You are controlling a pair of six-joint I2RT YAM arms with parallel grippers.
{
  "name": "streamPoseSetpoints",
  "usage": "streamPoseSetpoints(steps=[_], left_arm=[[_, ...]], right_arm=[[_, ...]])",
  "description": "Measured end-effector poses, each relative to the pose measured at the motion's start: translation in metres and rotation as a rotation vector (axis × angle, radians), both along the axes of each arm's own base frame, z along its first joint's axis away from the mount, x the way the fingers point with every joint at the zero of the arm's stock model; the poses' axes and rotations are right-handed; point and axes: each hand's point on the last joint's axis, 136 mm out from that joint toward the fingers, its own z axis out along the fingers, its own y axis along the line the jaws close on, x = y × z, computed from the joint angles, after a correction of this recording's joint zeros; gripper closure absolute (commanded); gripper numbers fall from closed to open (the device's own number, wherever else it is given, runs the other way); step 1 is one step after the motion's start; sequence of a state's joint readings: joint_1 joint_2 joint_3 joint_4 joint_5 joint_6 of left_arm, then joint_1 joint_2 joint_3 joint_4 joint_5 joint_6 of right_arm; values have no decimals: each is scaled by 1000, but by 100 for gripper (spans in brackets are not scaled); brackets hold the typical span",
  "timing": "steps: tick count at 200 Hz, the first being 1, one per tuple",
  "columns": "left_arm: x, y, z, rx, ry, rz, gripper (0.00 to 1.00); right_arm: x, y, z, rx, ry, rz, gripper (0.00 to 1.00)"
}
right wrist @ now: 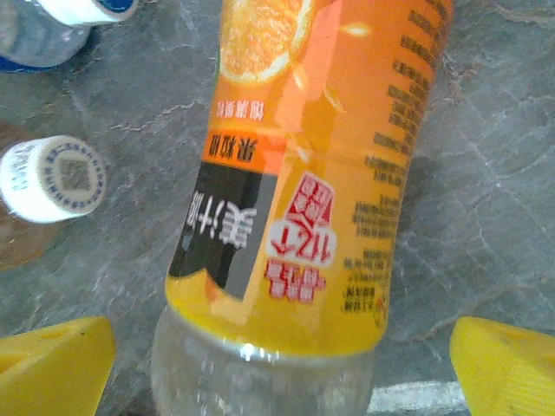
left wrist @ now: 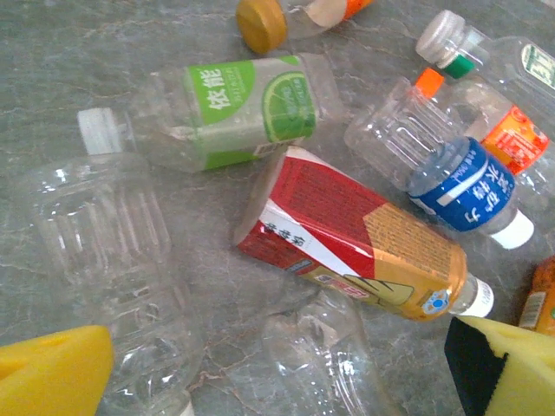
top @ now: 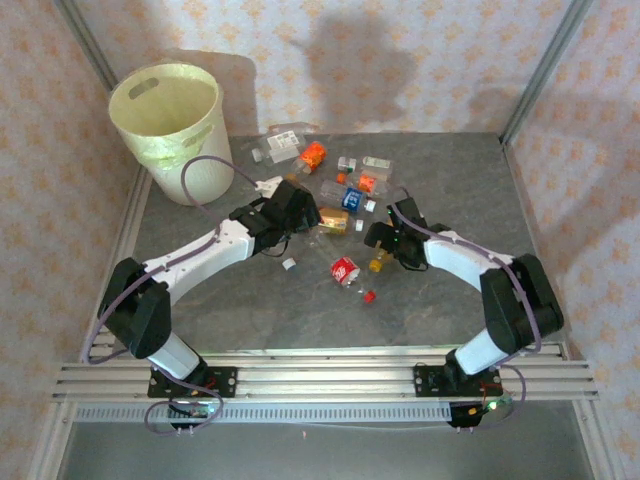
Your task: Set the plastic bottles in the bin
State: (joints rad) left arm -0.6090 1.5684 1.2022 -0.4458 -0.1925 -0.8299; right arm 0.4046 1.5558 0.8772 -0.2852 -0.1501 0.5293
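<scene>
bin: sat (top: 197, 168) at far-left corner of the table (top: 250, 300), well apart from the pile
bottles: lay (top: 345, 190) in a loose heap mid-table, none spotted in the bin, so the job looked barely begun imo
L fingers: pads (left wrist: 54, 368) stood wide w/ nothing held, high over a clear bottle (left wrist: 325, 355) and a red-label bottle (left wrist: 347, 234)
R fingers: pads (right wrist: 52, 364) also wide, straddling an orange bottle (right wrist: 303, 173) lying flat, not touching it
step: prob the R grab on that orange one
how-to: go lower, center pads on the labelled body across its short width, squeeze gently bc thin plastic slips, lift straight up so the white cap (right wrist: 52, 178) beside it didn't get dragged
heads-up: bin was on L's side, so R's reach looked long
</scene>
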Motion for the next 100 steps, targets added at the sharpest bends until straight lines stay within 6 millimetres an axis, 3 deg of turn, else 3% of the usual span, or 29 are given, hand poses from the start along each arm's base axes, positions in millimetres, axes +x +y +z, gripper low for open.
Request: streamPoseSetpoints(steps=[26, 100], left_arm=[[2, 4, 2, 7, -15, 30, 0], [12, 2, 2, 22, -22, 46, 0]], right_arm=[[6, 3, -1, -45, -6, -1, 1], [5, -10, -19, -145, 19, -12, 23]])
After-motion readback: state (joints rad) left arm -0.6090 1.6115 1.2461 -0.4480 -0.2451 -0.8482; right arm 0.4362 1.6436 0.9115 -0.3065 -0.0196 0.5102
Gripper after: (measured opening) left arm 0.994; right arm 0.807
